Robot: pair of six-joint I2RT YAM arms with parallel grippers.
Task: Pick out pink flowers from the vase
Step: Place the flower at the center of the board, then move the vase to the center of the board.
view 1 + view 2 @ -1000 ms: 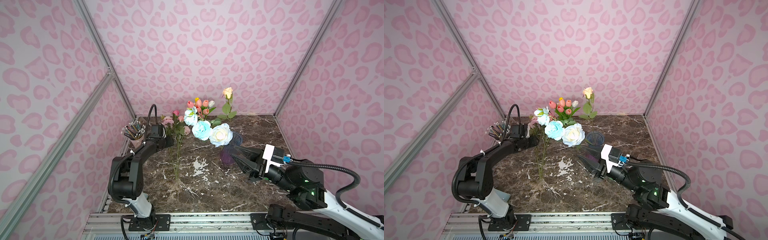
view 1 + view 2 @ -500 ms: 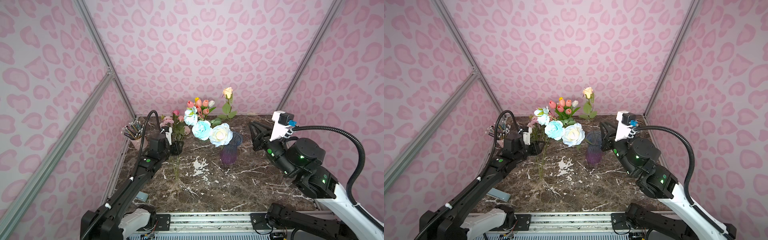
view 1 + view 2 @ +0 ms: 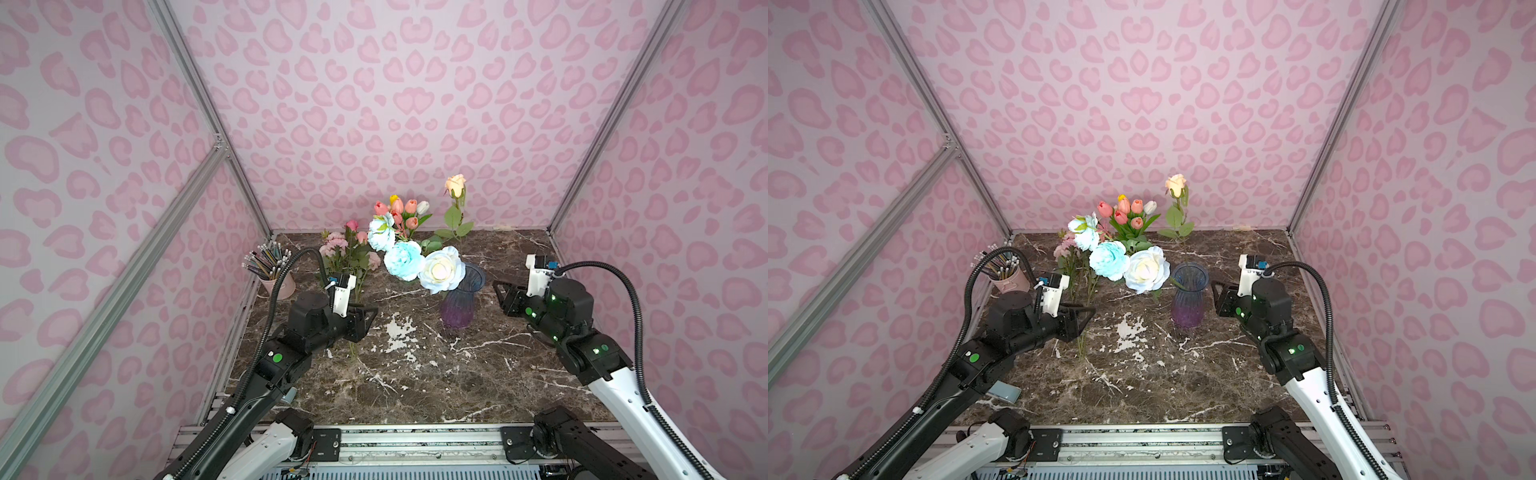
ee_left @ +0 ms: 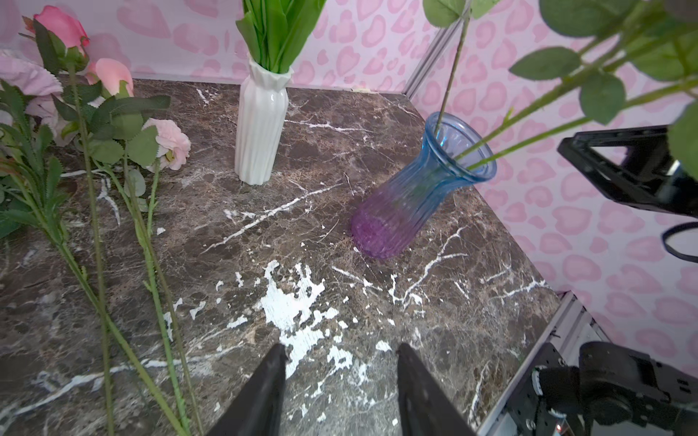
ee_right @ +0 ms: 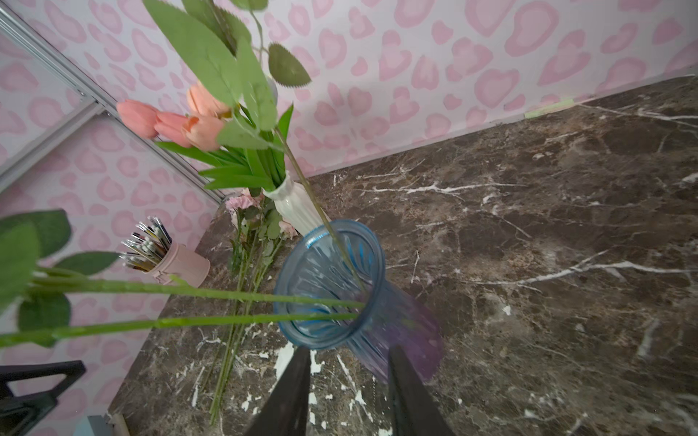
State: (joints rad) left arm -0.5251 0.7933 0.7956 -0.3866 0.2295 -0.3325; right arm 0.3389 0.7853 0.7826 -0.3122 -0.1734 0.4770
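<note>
Pink flowers [image 3: 347, 249], ruffled pale blooms and rosebuds, lay in a loose sheaf on the left rear part of the marble table [image 3: 415, 374], with their green stems running forward. Just to the right of them, salmon-pink tulips [image 3: 399, 210] stood bunched with a yellow and a white one in a narrow white vase [image 4: 260, 124]. The blue-to-purple glass vase [image 3: 457, 307], near the table's middle, held only light blue peonies [image 3: 403, 259], a white rose [image 3: 440, 270] and a tall peach rose [image 3: 456, 185]. The left gripper [image 4: 342, 362] hung well above the table beside the laid stems with its jaws apart and nothing between them. The right gripper [image 5: 348, 353] sat just beside the glass vase, likewise parted and empty. A cup of pencils [image 3: 276, 282] stood at the left edge. Judged from this layout, the tulips were the pink blooms not yet removed. Three hazards follow. The heavy blue and white blooms leaned far over one side of the glass vase's rim, so a nudge from the nearby right gripper could topple it. A pull on one tulip could lift the whole tight bunch or tip the slender white vase. A low sweep of the left arm could drag the laid stems.
</note>
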